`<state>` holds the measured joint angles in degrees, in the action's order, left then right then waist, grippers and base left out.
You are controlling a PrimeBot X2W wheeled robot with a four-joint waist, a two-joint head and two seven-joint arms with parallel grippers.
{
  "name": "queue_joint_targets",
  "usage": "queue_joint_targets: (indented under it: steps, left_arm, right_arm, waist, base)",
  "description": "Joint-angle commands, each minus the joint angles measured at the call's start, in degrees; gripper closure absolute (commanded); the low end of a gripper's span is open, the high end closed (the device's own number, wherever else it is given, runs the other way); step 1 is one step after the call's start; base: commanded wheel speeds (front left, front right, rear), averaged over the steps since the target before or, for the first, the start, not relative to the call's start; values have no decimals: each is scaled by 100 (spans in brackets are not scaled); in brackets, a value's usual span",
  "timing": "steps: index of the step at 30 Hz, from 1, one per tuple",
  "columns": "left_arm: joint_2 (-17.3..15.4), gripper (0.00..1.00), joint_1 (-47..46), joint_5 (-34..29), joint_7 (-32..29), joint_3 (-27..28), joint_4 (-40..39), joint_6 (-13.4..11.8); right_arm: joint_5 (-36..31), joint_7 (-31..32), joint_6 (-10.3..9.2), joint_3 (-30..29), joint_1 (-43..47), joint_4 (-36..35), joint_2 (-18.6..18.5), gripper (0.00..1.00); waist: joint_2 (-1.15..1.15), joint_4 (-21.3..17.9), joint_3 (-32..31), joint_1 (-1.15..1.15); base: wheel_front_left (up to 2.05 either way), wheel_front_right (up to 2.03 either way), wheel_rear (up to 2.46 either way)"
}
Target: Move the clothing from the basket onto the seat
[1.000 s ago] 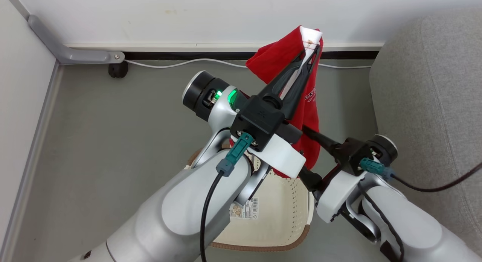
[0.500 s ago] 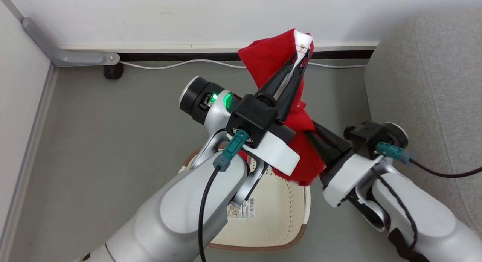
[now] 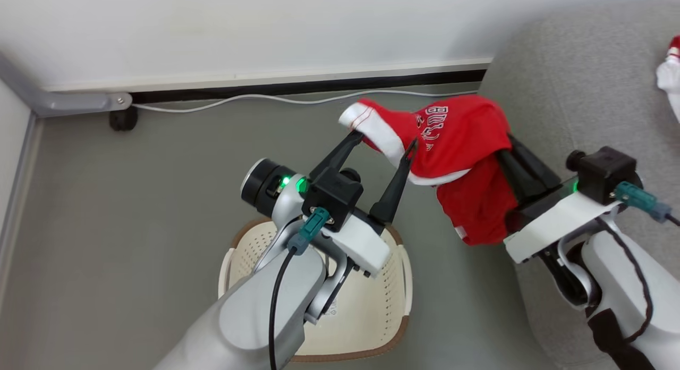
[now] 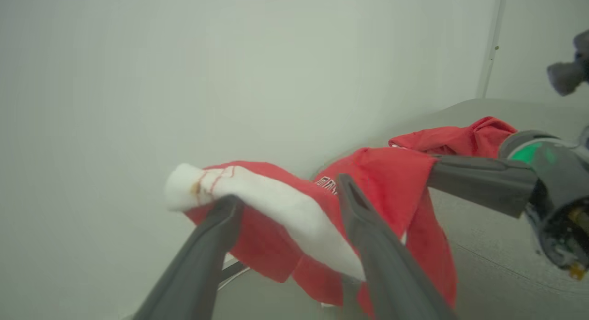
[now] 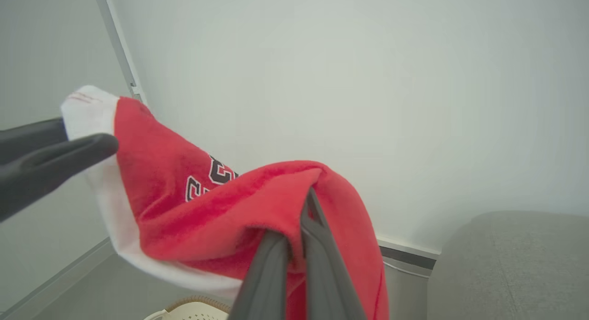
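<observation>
Your right gripper (image 5: 299, 228) is clamped on the red garment (image 3: 462, 141). In the right wrist view its two fingers stand together with a fold of red cloth pinched between them, and the rest drapes over and down past them. Your left gripper (image 3: 384, 141) stands wide apart and grips nothing. The garment's white hem (image 4: 276, 205) runs across the gap between its fingertips and seems to lie on both fingers, though the left wrist view is too blurred there for you to be sure it touches.

The garment hangs in the air, stretched between the two grippers, with its lettering (image 3: 433, 126) facing up. In the head view it is above the grey floor (image 3: 133, 210), beyond the basket (image 3: 249, 253) and apart from its rim. Its right end, where the right gripper holds it, is just beside the rounded front edge of the seat (image 3: 574, 104). A lobe of red cloth droops below that gripper's fingers.

The basket sits on the floor under your left arm (image 3: 255, 317), near the seat's front. A further bit of red and white fabric (image 3: 668, 67) lies on the seat at the head view's right edge, cut off by the frame. A white cable (image 3: 239, 100) runs along the floor at the foot of the wall.
</observation>
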<state>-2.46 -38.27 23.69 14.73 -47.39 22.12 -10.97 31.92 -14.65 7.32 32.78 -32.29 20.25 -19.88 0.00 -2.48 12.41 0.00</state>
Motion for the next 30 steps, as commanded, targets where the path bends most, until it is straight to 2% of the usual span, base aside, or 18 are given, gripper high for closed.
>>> queue_joint_targets:
  steps: [1, 10, 17, 30]
  left_arm:
    - [-42, 0, 20, -1, 27, 227, -35, 89]
    - [-42, 0, 330, -112, 27, 452, 246, 271]
    - [-42, 0, 504, -276, 27, 609, 361, 399]
    - [-42, 0, 896, -384, 27, 885, 289, 699]
  right_arm:
    - [11, -35, 17, -160, 104, -210, -26, 100]
    - [5, -35, 17, -1160, 164, -478, 7, 100]
    - [-26, -35, 17, -1691, 214, -602, 20, 100]
    - [-90, -35, 17, -1957, 498, -614, 215, 100]
  waist:
    - [0, -186, -72, 0]
    - [0, -838, -154, 0]
    - [0, -1320, -211, 0]
    - [0, -2443, -484, 0]
  base:
    - [0, 0, 0]
    - [0, 0, 0]
    - [0, 0, 0]
    - [0, 0, 0]
